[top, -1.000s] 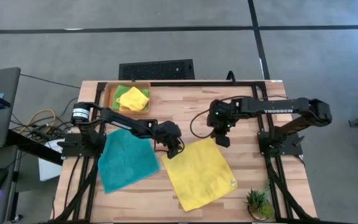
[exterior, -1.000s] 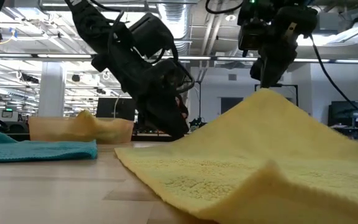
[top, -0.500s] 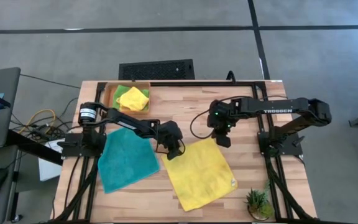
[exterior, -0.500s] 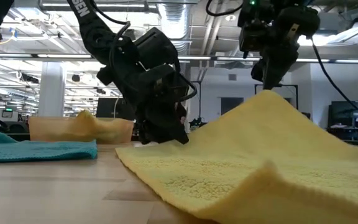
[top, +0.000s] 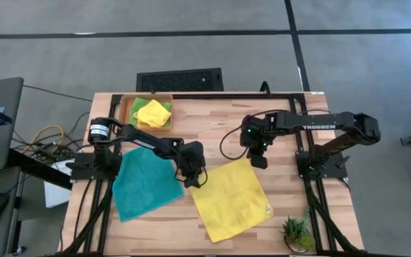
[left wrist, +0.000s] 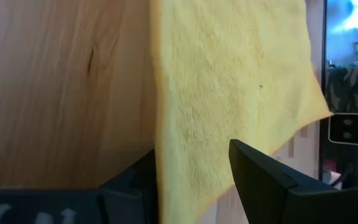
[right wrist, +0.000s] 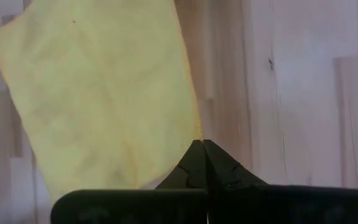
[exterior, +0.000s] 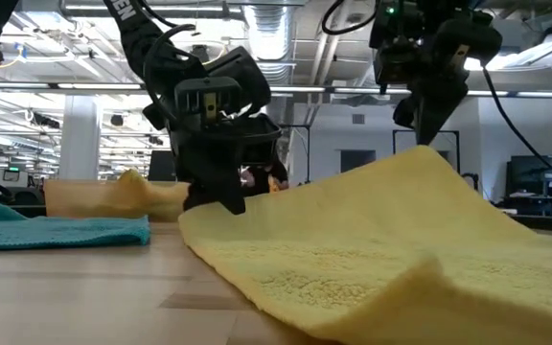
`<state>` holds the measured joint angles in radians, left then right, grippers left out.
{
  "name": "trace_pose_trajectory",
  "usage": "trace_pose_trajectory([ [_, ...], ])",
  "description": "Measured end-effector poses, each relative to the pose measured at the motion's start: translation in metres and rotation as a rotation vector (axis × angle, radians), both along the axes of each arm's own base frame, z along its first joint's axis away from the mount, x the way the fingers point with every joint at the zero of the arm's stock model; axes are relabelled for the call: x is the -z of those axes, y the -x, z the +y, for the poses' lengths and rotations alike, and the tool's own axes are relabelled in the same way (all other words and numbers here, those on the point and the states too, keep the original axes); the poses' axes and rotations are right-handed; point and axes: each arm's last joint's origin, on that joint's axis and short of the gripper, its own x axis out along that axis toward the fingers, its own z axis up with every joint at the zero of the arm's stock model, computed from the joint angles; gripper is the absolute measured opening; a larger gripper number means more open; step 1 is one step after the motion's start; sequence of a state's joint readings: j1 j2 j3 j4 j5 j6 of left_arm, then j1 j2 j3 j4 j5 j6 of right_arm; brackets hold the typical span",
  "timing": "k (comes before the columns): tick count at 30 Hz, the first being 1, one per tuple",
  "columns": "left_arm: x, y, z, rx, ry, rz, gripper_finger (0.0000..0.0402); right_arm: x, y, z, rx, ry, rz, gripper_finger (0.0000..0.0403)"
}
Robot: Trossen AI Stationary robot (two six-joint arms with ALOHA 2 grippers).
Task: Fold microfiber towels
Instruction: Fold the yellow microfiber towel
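A yellow towel (top: 230, 200) lies spread mid-table, with its far corner raised under my shut right gripper (top: 260, 163). My left gripper (top: 193, 178) is down at the towel's left corner (left wrist: 191, 93). It is open, with one finger on each side of that corner, and I cannot tell whether the fingers touch the cloth. A teal towel (top: 145, 184) lies flat to the left. A crumpled yellow towel (top: 153, 113) and a lime green one (top: 140, 104) sit in the orange tray (top: 128, 107). My right gripper pinches the spread yellow towel's far corner (right wrist: 191, 127) between its two shut fingers. It comes from above, slanting down. The corner is held clear of the table (exterior: 420, 153), and the cloth slopes down from it to the part lying flat.
A small potted plant (top: 296, 232) stands at the near right corner. The teal towel lies close beside my left arm. Bare wood shows at the far middle (top: 212, 118) and along the near edge (top: 170, 232).
My left gripper has sunk toward the table and rolled at the wrist, settling at the yellow towel's left corner with its fingers astride it. The towel's raised far corner stays where it was.
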<state>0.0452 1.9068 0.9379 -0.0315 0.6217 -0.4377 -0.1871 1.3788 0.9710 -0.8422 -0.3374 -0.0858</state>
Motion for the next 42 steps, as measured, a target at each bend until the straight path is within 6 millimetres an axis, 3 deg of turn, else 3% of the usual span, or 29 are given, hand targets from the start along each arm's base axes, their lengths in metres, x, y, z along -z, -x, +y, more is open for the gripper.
trace_pose_trajectory([
  [14,0.002,0.007,0.000,-0.039,0.031,0.105,0.0144,0.003,0.010,-0.012,0.000,0.056,0.078,0.0005],
  [24,0.000,0.003,0.015,-0.097,0.046,0.068,0.0010,0.003,0.011,-0.013,-0.002,0.056,0.078,0.0005],
  [42,-0.001,0.003,0.017,-0.145,0.068,0.088,0.0003,0.003,0.011,-0.013,-0.002,0.056,0.077,0.0005],
])
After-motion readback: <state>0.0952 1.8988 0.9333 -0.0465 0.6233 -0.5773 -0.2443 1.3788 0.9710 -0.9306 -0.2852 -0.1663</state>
